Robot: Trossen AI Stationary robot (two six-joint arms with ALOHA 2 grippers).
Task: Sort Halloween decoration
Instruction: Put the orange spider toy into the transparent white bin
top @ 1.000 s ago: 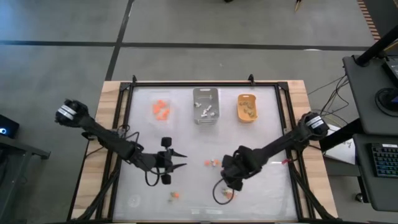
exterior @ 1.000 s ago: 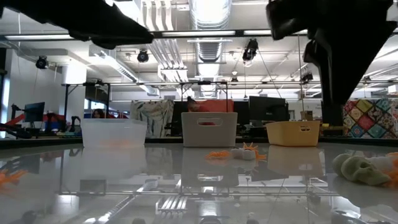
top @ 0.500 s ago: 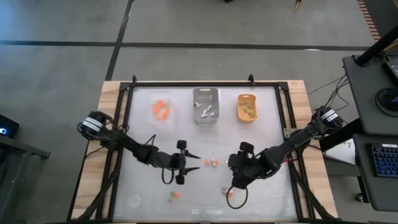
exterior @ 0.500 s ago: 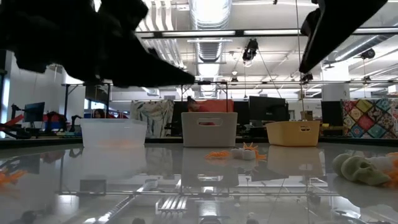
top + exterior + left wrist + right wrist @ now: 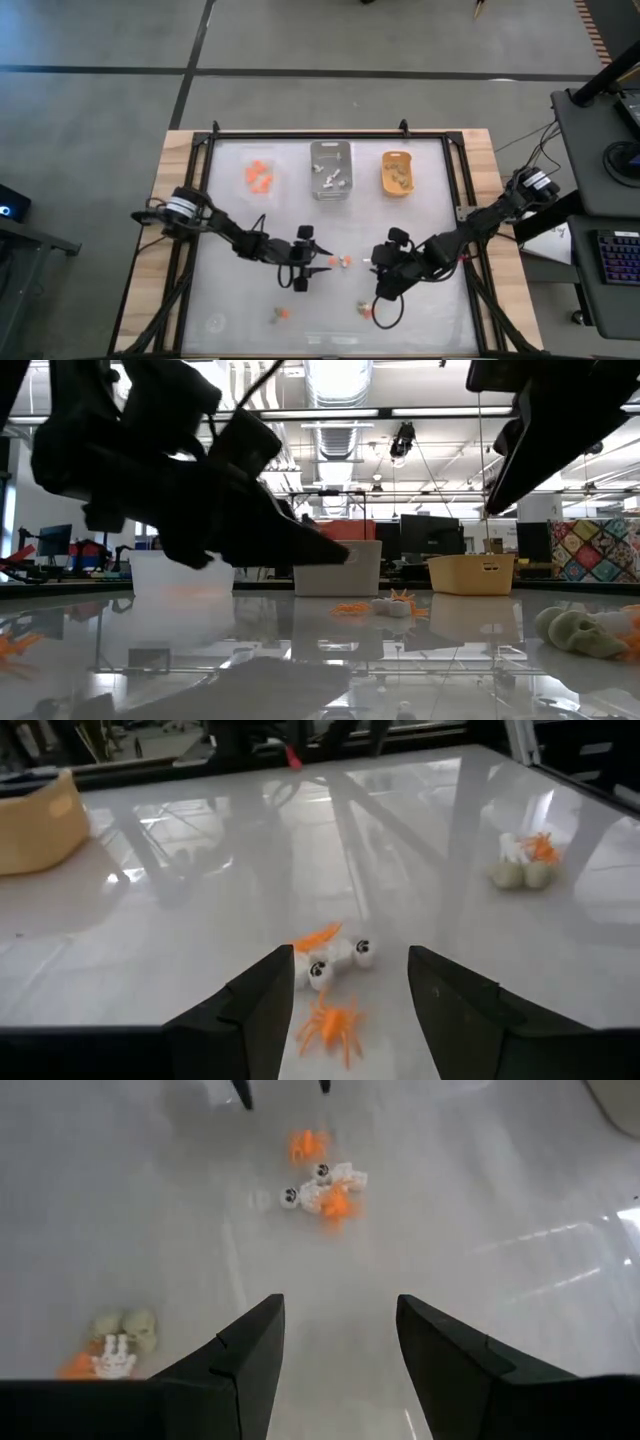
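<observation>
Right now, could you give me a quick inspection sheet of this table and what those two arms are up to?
Surface: glossy white table top in a dark frame.
Job's things: central cluster of orange and white trinkets; more near the front and; clear tray, grey tray and yellow tray each hold some.
Clutter: nothing seen.
Grippers: left tool open beside the central cluster; right tool open, empty, on the cluster's other side.
Cables: looped along both arms.
Surroundings: desk with keyboard at right; workshop behind.
</observation>
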